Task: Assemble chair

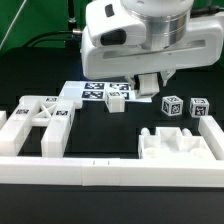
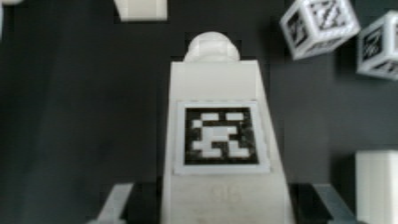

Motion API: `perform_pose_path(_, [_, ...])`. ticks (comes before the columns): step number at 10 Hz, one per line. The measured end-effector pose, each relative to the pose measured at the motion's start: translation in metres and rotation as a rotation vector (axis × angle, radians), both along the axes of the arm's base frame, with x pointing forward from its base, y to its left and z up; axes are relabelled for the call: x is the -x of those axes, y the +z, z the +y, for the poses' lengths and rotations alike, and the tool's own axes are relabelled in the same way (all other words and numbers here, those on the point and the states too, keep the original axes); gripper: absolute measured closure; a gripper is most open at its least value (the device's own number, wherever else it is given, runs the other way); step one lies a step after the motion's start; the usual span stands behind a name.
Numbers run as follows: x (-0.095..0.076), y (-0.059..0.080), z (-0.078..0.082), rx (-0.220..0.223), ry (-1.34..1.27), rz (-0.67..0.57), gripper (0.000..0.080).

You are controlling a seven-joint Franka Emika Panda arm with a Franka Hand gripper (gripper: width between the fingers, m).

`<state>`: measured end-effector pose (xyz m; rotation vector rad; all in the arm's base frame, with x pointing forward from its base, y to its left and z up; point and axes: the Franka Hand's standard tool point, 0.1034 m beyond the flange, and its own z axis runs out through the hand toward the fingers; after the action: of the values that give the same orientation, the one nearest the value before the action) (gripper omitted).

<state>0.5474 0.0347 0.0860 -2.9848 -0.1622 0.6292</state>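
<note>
Exterior view's left first: a cross-braced chair part (image 1: 40, 118) lies flat in the corner made by the left rail (image 1: 8, 128) and the near rail (image 1: 110, 172). It's tight against both edges, so no room on those sides; the black table (image 1: 100, 135) is open to its right.

Centre, far side: the marker board (image 1: 92, 90) lies flat. A small white block (image 1: 117, 101) sits at its near right edge; can't tell whether it's on the board or just touching it.

Right of that block my gripper (image 1: 150, 88) hangs low over the table, just off the board's right edge. It's pinching a long tagged piece (image 2: 217, 130). In the wrist view the fingers (image 2: 121, 203) press on both of its long sides, w/ the tag facing the cam and the rounded tip (image 2: 214, 45) pointing away. Dark table shows along both sides of the piece.

Further right: two tagged cubes (image 1: 170, 105) and (image 1: 198, 107) stand side by side w/ a narrow gap, close to the gripper. They're the nearest things on that side.

Near right: a notched block (image 1: 178, 148) sits against the near rail, w/ a strip of bare table btwn it and the cubes.
</note>
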Motion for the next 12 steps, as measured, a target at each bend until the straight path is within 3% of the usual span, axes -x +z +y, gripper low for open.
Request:
perform_pose_path(3, [-0.01, 0.003, -0.003, 0.01, -0.013, -0.217, 0.0512])
perform_pose_path(7, [-0.037, 0.03, 0.024, -0.006, -0.004, -0.475, 0.0512])
perform_pose_path(11, [-0.045, 0.026, 0.018, 0.008, -0.02, -0.772, 0.0512])
perform_pose_path(12, [-0.047, 0.025, 0.021, 0.004, 0.023, -0.749, 0.0512])
